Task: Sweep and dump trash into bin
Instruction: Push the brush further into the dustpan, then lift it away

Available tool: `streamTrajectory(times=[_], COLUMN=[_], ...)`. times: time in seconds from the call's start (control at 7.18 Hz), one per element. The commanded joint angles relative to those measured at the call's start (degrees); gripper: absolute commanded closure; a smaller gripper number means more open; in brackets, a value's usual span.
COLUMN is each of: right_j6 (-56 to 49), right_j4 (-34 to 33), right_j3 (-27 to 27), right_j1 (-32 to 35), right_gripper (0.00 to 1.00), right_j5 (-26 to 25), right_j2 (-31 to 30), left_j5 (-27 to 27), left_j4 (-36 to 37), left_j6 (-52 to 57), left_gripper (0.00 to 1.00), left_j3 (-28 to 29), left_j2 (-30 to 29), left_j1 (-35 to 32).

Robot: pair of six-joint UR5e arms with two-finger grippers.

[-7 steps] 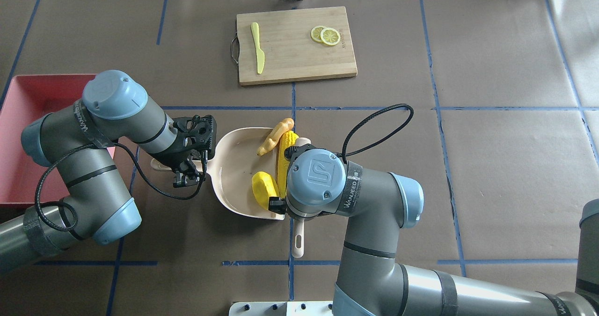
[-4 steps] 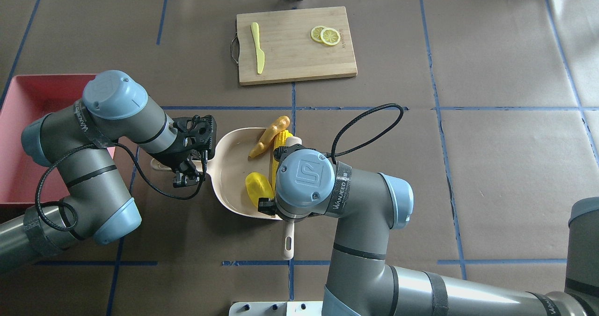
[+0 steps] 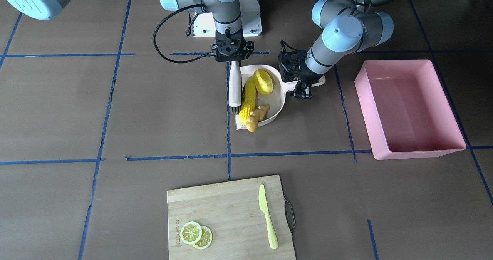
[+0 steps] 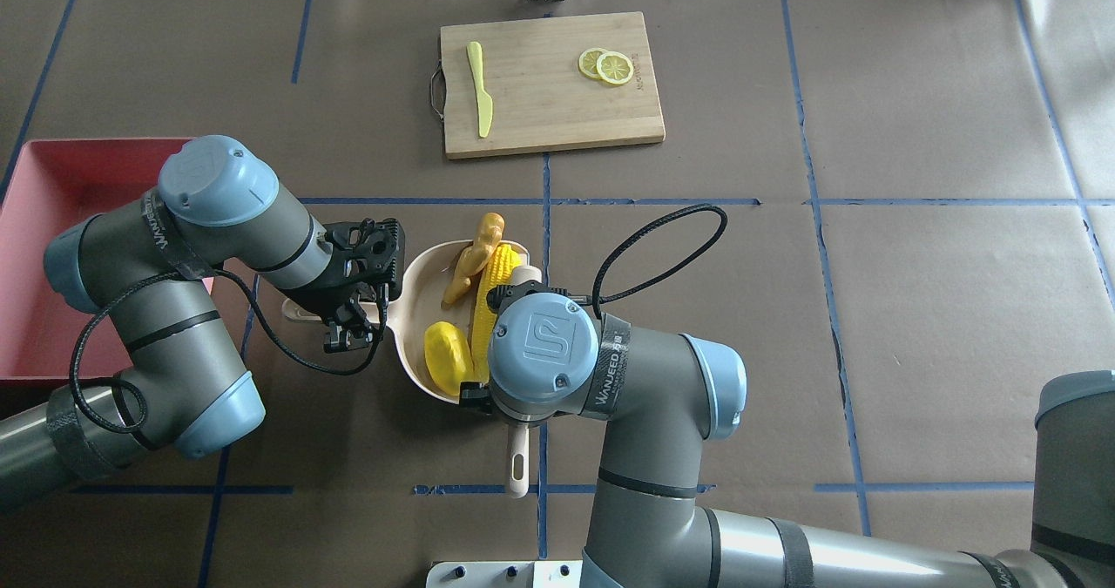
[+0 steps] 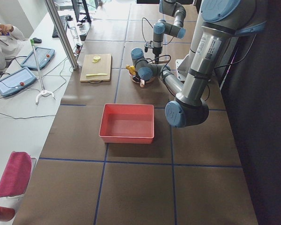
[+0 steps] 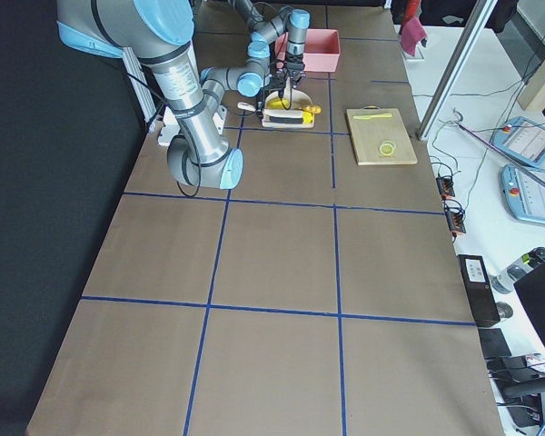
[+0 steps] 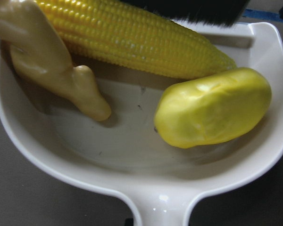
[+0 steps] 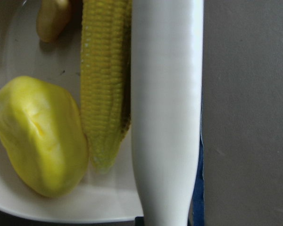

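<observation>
Clamping the dustpan [image 3: 280, 103] handle in my left gripper [image 3: 302, 91] and the brush [image 3: 234, 86] in my right gripper [image 3: 230, 58], I fear the ginger root [image 3: 256, 119], overhanging the lip farthest from my left fingers, spilling if I lift unevenly.

Open strip of surface [image 3: 325, 125] between dustpan [image 3: 279, 98] and bin [image 3: 420, 152], bounded on the robot's side by the left arm [image 3: 339, 32] reaching down to the pan's handle. Pan mouth walled off by the brush [image 3: 233, 84] lying along the corn cob [image 3: 248, 97], with ginger root [image 3: 257, 117] jutting over the lip. Bin open from above. Bare surface toward the cutting board [image 3: 231, 213].
</observation>
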Motion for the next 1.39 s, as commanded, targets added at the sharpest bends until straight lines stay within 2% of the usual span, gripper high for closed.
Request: streamTrajectory(times=[0.0,0.98,1.25], right_j6=[0.0,-0.1,0.1], right_j4=[0.1,0.1,0.4], right_j3=[-0.8,0.3,1.4], right_j1=[-0.7,-2.7,-2.6], right_gripper=[1.00,1.00,1.00], right_j5=[-0.3,-1.8,-3.9], right_j2=[1.3,1.6,1.3], left_j5=[0.1,0.0,0.0], left_j4=[0.0,0.0,0.0], left_j6=[0.0,0.0,0.0], left_gripper=[0.99,0.99,0.99], left_j3=[0.0,0.2,0.2], left_j2=[0.0,0.0,0.0], left_j1=[0.0,-0.1,0.0])
